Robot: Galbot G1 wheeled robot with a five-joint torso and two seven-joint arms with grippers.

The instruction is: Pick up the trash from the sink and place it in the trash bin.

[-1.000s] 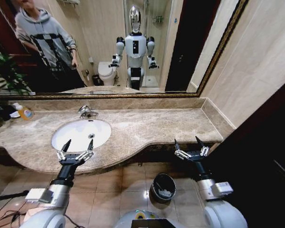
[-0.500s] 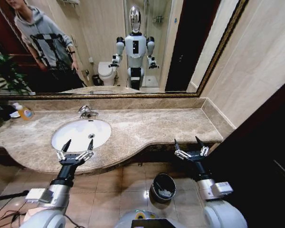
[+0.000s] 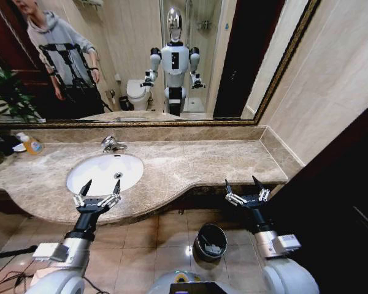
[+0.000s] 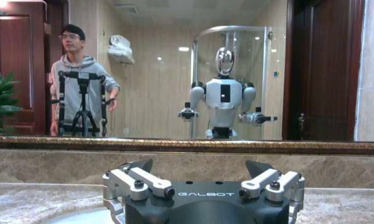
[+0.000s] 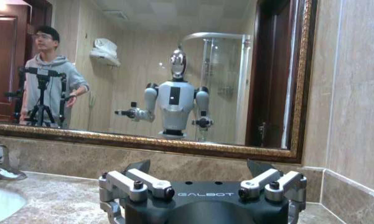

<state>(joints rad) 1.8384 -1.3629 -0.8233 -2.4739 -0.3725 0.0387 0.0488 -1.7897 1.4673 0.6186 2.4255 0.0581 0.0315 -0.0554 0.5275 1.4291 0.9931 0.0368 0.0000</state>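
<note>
The trash bin (image 3: 211, 241) was observed nearest, standing on the tiled floor (image 3: 165, 236) below the front edge of the surface (image 3: 196, 162), between the two arms; a small pale item was seen inside it, though what it was could not be determined. The left gripper (image 3: 100, 188) was held over the front rim of the sink (image 3: 104, 173), its fingers spread and nothing held between them. The right gripper (image 3: 244, 186) was held off the front edge of the surface, to the right, above the floor, its fingers likewise spread and empty. The basin was noted as white and bare where it could be seen; no trash could be made out in it, although the near part was partly covered by the left gripper. Behind the sink the faucet (image 3: 110, 144) was recorded at the back rim. A bottle of orange liquid (image 3: 31, 145) stood well to the left by the back wall. Beyond it, the mirror (image 3: 172, 61) was noted.
</note>
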